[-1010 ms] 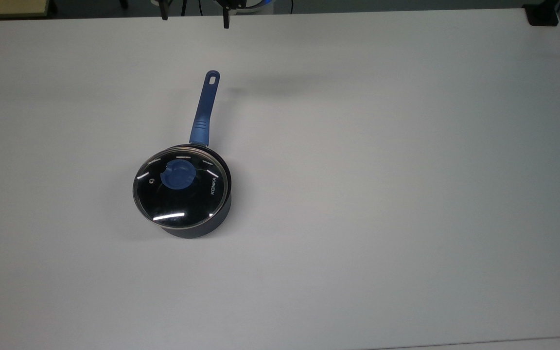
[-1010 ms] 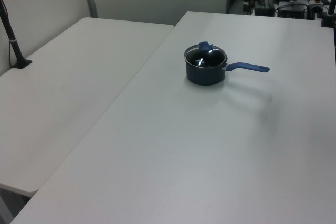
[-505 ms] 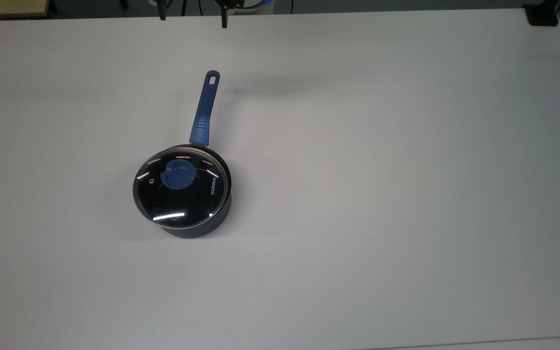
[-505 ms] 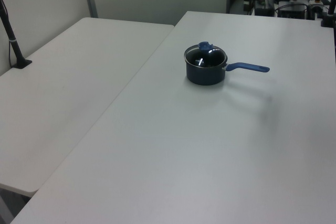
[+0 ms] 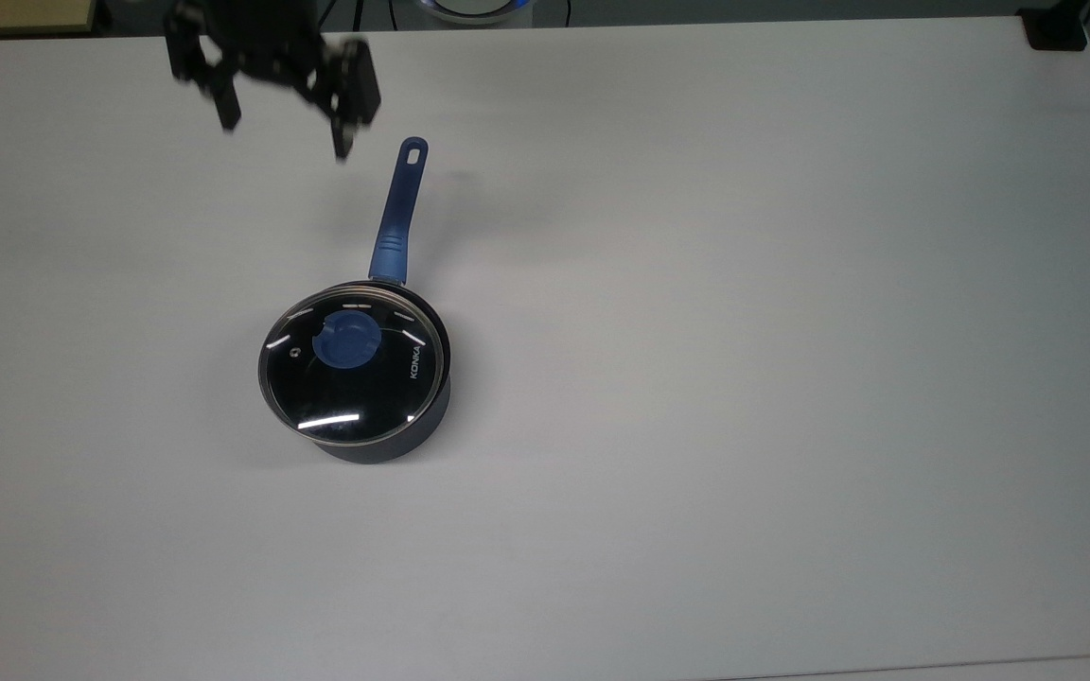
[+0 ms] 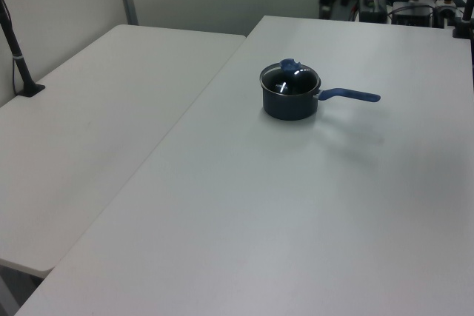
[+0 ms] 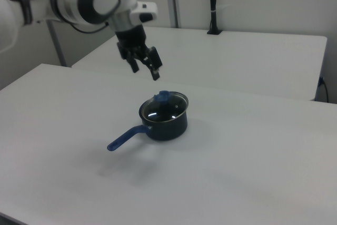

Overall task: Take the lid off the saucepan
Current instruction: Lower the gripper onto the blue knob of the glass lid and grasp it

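One white table [image 5: 791, 378] carries the saucepan [image 5: 384, 445], handle toward the top view's upper edge. The lid [image 5: 348, 374] sits on the saucepan. The end effector [image 5: 282, 137] hangs above the table, fingers spread, empty, apart from the handle tip.

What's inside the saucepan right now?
The lid sits on the saucepan. Through the glass, only a dark interior and light reflections show; the blue knob covers the middle. Contents cannot be told.
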Available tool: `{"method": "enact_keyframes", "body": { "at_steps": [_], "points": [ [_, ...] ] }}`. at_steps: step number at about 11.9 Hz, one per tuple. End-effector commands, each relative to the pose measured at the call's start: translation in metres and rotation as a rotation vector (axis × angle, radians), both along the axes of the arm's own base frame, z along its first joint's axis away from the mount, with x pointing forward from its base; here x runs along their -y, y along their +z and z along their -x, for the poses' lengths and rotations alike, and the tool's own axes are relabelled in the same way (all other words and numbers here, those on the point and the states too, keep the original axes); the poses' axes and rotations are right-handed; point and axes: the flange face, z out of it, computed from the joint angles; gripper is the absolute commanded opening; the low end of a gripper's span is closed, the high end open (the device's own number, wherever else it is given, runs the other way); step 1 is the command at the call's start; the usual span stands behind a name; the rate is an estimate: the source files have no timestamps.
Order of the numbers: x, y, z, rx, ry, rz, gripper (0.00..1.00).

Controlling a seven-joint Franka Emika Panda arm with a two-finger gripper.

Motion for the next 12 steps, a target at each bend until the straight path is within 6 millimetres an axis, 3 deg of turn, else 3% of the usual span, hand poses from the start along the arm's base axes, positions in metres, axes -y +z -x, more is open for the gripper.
{"method": "enact_keyframes", "body": {
  "at_steps": [1,5,6,8,10,12],
  "points": [
    [-0.004,-0.048,-0.038,0.078,-0.076,-0.021,1.0],
    [-0.018,-0.128,-0.076,0.096,-0.104,-0.042,1.0],
    [-0.027,-0.132,-0.083,0.098,-0.096,-0.053,1.0],
    [-0.026,-0.138,-0.085,0.097,-0.119,-0.063,1.0],
    [-0.033,-0.134,-0.088,0.108,-0.124,-0.071,1.0],
    [-0.036,-0.146,-0.092,0.101,-0.118,-0.06,1.0]
  ]
}}
